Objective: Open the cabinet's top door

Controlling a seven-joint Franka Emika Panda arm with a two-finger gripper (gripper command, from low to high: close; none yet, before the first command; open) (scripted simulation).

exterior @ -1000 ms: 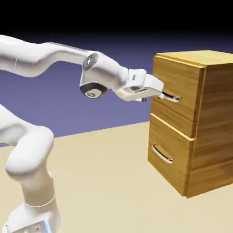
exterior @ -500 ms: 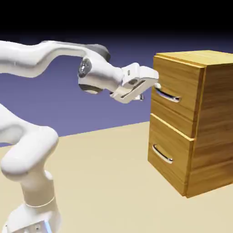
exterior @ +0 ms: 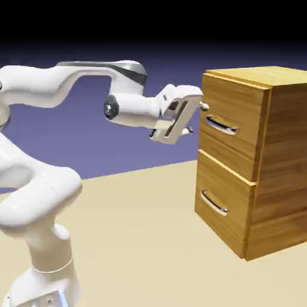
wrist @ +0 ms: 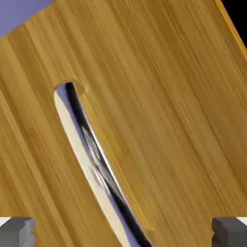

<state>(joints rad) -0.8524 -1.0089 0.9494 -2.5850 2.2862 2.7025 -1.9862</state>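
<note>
Claw [exterior: 196, 117] is wide open, holding nothing, just off the cabinet [exterior: 273, 162] front. Top door [exterior: 231, 123] lies dead ahead; its handle [wrist: 99, 166] runs diagonally between the fingertips [wrist: 17, 230], so the wrist probably needs more roll.

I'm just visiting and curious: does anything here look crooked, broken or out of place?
Nothing stands out. The light-brown wood-grain cabinet sits square, both fronts shut with silver handles intact. The white arm's hand hangs open beside the upper drawer front, touching nothing.

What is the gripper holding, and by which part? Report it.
Nothing. The gripper is open, short of the top door; in the hand view both fingertips are apart with the handle ungrasped between them.
</note>
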